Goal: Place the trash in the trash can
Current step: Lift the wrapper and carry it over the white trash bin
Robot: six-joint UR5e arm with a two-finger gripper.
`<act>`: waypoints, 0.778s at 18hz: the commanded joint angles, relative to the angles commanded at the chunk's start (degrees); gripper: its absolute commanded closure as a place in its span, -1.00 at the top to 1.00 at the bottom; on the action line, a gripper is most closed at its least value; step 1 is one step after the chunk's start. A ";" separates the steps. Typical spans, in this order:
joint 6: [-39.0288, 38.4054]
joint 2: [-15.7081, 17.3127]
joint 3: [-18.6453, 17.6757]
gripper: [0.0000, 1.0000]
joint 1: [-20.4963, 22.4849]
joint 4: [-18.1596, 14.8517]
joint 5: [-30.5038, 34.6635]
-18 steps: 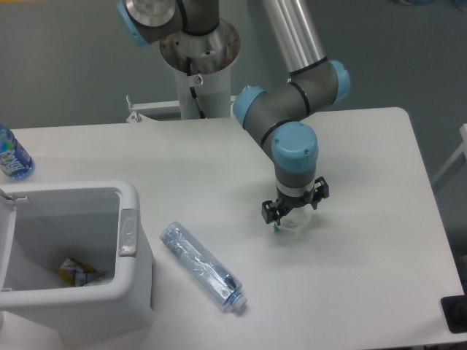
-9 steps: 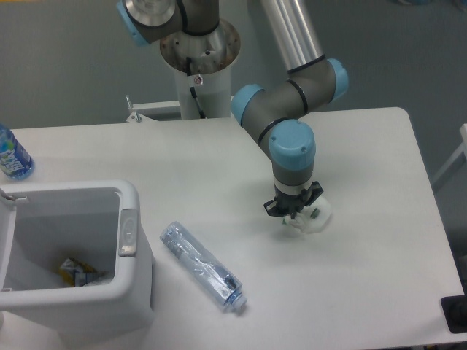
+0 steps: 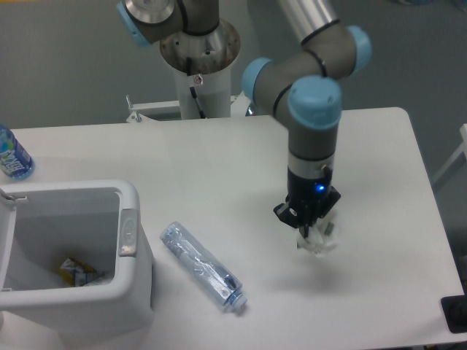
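My gripper (image 3: 306,224) is shut on the crumpled white wrapper (image 3: 319,239), which hangs just below the fingers, lifted off the table with its shadow underneath, at the right of centre. The clear crushed bottle (image 3: 201,267) lies flat on the table, left of the gripper and just right of the trash can. The trash can (image 3: 135,197), a white rectangular bin with a grey latch (image 3: 128,233), stands at the front left corner, open at the top, with a yellow scrap (image 3: 76,273) on its floor.
A bottle with blue liquid and a blue label (image 3: 12,155) stands at the far left edge of the table. The arm's base pedestal (image 3: 198,69) rises behind the table. A dark object (image 3: 456,313) sits at the front right corner.
The gripper turned, closed on the wrapper and rose off the table with it, shifting slightly right and towards the front. The bottle and the bin have not moved.
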 joint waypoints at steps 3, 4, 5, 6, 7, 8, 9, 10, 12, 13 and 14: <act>-2.03 2.63 1.68 -0.87 -1.57 0.09 -6.07; -2.21 3.68 1.77 -0.87 -2.71 0.09 -7.04; -2.21 4.56 1.77 -0.87 -4.55 0.17 -7.57; -2.21 4.92 1.77 -0.86 -6.83 0.18 -7.67; -2.38 5.36 1.86 -0.86 -8.68 0.18 -7.67; -2.30 6.49 1.69 -0.86 -9.83 0.18 -7.58; -2.56 6.94 1.95 -0.86 -10.89 0.18 -7.75; -3.61 7.03 2.47 -0.86 -12.29 0.18 -7.76; -5.46 7.38 2.74 -0.86 -14.41 0.18 -7.76; -5.72 7.56 2.83 -0.86 -15.20 0.18 -7.76; -5.99 7.73 2.91 -0.86 -16.25 0.18 -7.76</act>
